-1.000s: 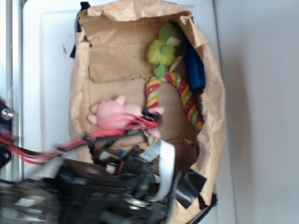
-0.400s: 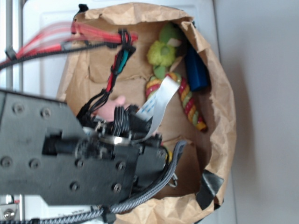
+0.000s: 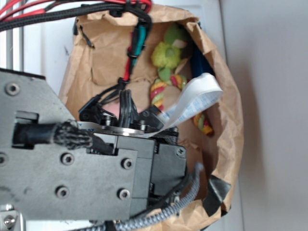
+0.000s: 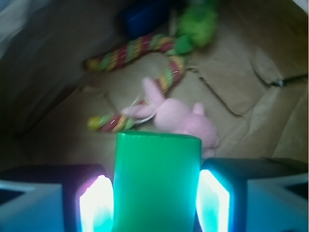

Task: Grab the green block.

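Observation:
In the wrist view the green block (image 4: 157,181) fills the space between my two glowing fingers. One pad (image 4: 96,205) presses its left face and the other its right face, so my gripper (image 4: 155,203) is shut on it. The block sits above the brown paper floor, in front of the pink plush toy (image 4: 181,118). In the exterior view the black arm body (image 3: 82,159) covers the block and the gripper.
A brown paper bag (image 3: 226,120) surrounds everything. Inside lie a striped rope toy (image 4: 140,50), a fuzzy lime-green plush (image 3: 168,50) and a dark blue block (image 4: 142,17) at the far end. A white ribbon cable (image 3: 195,98) arcs over the rope.
The arm has swung up and over the bag across the exterior frames, now covering most of its lower half. The pink plush and the rope's lower part have become hidden.

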Controlling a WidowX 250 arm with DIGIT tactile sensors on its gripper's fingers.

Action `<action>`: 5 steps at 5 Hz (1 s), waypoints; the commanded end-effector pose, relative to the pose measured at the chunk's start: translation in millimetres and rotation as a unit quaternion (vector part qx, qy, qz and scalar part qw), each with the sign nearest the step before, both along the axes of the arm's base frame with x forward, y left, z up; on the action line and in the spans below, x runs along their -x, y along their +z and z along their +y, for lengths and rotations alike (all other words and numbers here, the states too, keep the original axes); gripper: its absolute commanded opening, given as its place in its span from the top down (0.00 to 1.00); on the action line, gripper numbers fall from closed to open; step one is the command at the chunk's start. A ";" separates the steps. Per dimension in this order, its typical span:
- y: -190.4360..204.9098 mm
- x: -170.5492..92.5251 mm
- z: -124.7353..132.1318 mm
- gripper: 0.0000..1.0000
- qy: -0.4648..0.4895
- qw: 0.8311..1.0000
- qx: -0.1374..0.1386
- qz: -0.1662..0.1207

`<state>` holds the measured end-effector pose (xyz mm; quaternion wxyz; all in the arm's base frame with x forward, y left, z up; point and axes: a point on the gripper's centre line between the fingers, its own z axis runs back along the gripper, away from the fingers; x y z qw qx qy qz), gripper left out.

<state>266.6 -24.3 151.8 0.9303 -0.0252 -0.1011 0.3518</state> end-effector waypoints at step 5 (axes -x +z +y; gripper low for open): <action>50.1 -4.2 64.6 1.00 -0.041 0.996 -0.068 -0.045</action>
